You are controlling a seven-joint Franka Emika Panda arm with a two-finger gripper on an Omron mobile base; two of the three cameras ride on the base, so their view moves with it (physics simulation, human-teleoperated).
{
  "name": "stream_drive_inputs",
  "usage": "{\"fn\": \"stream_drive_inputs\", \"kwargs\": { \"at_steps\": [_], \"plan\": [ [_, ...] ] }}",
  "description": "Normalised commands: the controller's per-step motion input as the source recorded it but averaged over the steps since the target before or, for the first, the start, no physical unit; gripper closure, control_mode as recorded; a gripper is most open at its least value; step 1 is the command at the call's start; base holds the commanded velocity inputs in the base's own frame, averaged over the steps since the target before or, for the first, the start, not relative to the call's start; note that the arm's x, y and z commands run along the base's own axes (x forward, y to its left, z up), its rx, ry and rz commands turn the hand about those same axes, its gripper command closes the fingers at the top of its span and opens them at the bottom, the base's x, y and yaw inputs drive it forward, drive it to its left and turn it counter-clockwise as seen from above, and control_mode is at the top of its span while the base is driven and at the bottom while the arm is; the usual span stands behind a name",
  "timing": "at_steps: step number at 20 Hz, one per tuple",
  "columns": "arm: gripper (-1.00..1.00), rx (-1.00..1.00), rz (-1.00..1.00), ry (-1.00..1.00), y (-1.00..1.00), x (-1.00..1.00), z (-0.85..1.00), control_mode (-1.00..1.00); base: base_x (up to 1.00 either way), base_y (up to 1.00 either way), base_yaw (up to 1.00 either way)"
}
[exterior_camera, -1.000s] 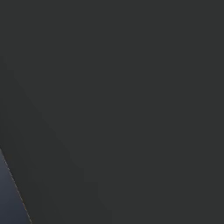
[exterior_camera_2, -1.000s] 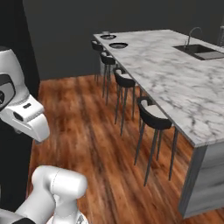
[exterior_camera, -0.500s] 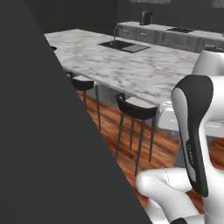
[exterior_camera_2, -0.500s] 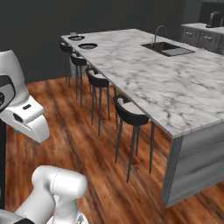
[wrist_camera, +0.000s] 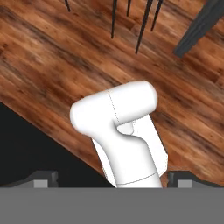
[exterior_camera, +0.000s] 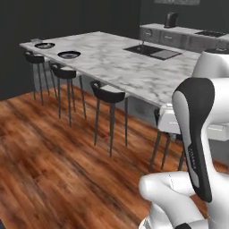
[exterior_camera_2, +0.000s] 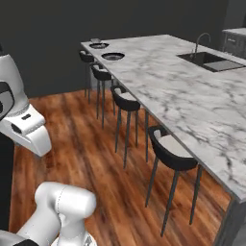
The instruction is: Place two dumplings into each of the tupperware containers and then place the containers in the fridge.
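Looks like it's barely started tbh: the gripper (wrist_camera: 111, 181) at the bottom of the hand view is wide open holding nothing, over wood floor (wrist_camera: 52, 61), and I can't make out dumplings or containers, just two dark dishes (exterior_camera: 69, 55) on the island's (exterior_camera: 116, 62) far end, upper left.

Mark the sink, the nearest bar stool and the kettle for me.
sink (exterior_camera_2: 210, 61), right base view, on the dark basin.
nearest bar stool (exterior_camera_2: 174, 154), right base view, on the seat's dark rim.
kettle (exterior_camera: 171, 19), left base view, on its dark body.
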Motion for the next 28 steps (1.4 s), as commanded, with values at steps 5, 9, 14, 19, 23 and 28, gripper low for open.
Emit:
{"fn": "stream_drive_inputs", "kwargs": {
  "at_steps": [5,9,14,19,23,28],
  "plan": [
    [-1.0,0.0,0.0,0.0,0.0,0.0,0.0,1.0,1.0,0.25,0.09],
    [-1.0,0.0,0.0,0.0,0.0,0.0,0.0,1.0,1.0,0.5,0.0],
    [-1.0,0.0,0.0,0.0,0.0,0.0,0.0,1.0,1.0,0.59,0.0],
    [-1.0,0.0,0.0,0.0,0.0,0.0,0.0,1.0,1.0,0.6,0.0],
    [-1.0,0.0,0.0,0.0,0.0,0.0,0.0,1.0,1.0,0.62,0.0],
    [-1.0,0.0,0.0,0.0,0.0,0.0,0.0,1.0,1.0,0.68,0.0]
  ]
}}
